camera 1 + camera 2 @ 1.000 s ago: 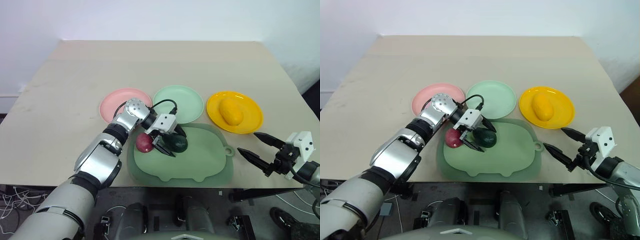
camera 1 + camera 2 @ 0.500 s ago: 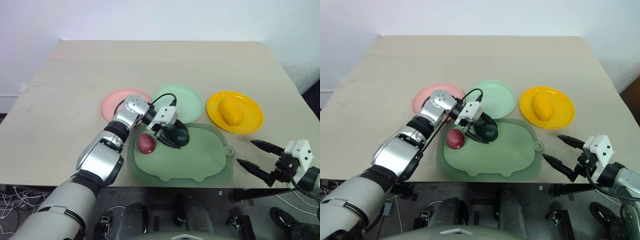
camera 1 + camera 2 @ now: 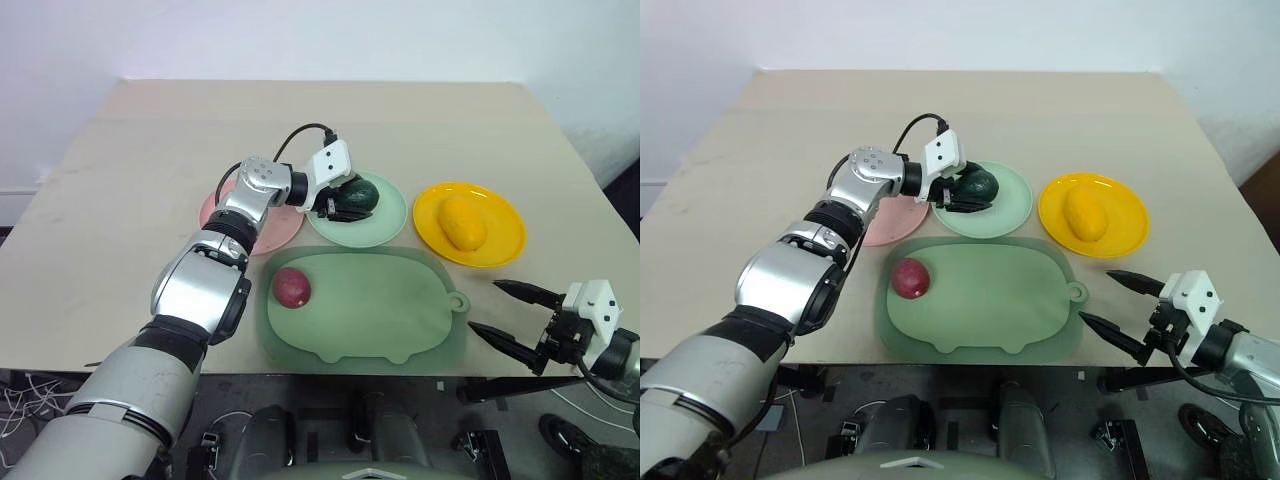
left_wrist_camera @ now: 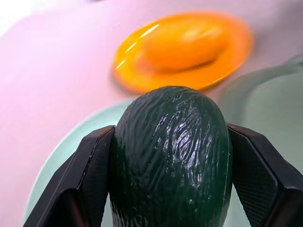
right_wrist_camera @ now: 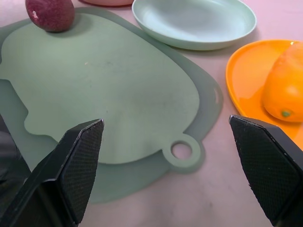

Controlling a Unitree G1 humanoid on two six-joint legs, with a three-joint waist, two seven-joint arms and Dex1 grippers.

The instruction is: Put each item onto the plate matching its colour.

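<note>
Head views: my left gripper (image 3: pixel 338 203) holds the avocado (image 3: pixel 354 194) over the mint green plate (image 3: pixel 385 224), fingers clamped on its flanks. I judge the step is the release: lower until the fruit rests on the plate floor, near centre, then part the fingers slowly so it cannot roll. Right gripper (image 3: pixel 510 315) hangs spread wide over the table, right of the cutting board. Yellow-orange fruit (image 3: pixel 461 221) lies on the yellow-orange plate (image 3: pixel 500 247); reddish-purple fruit (image 3: pixel 291 287) sits on the cutting board (image 3: pixel 390 310), pink plate (image 3: pixel 270 229) unfilled.

Left wrist view: avocado (image 4: pixel 170 153) between both fingers (image 4: pixel 80 189).

Right wrist view: fingers (image 5: pixel 78 165) far apart beside the board.

Beige table (image 3: pixel 150 160), white wall behind.
</note>
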